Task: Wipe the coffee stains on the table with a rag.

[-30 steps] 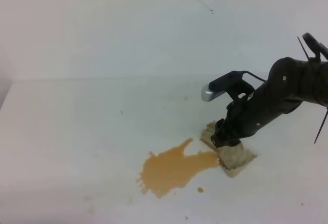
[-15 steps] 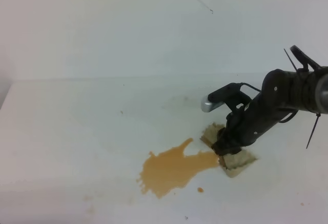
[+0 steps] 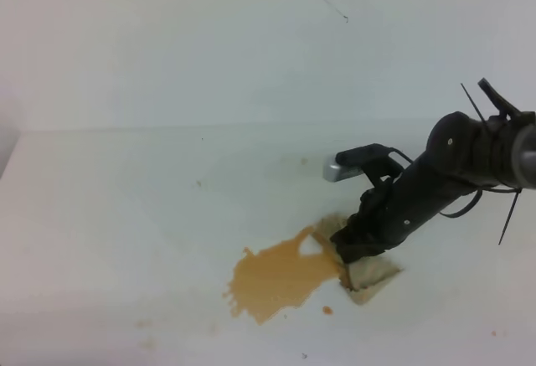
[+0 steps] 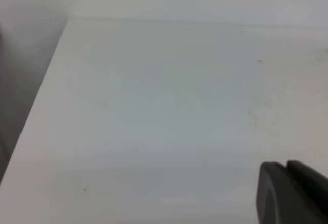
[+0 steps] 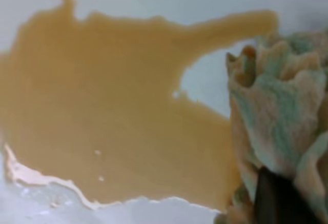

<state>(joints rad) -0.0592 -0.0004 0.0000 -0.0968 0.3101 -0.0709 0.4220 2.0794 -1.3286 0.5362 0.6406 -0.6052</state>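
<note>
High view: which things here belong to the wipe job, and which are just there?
Job:
- coffee stains, the puddle plus a small droplet
- rag, bunched at the puddle's right edge
- table
- right gripper, shut on the rag

Not part of it:
- thin dark scratch on the back wall
- left gripper, only a dark corner in its wrist view

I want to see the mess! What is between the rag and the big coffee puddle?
Nothing: in the right wrist view the rag touches the coffee puddle.

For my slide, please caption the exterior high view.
Right gripper presses the rag against the coffee puddle.
</note>
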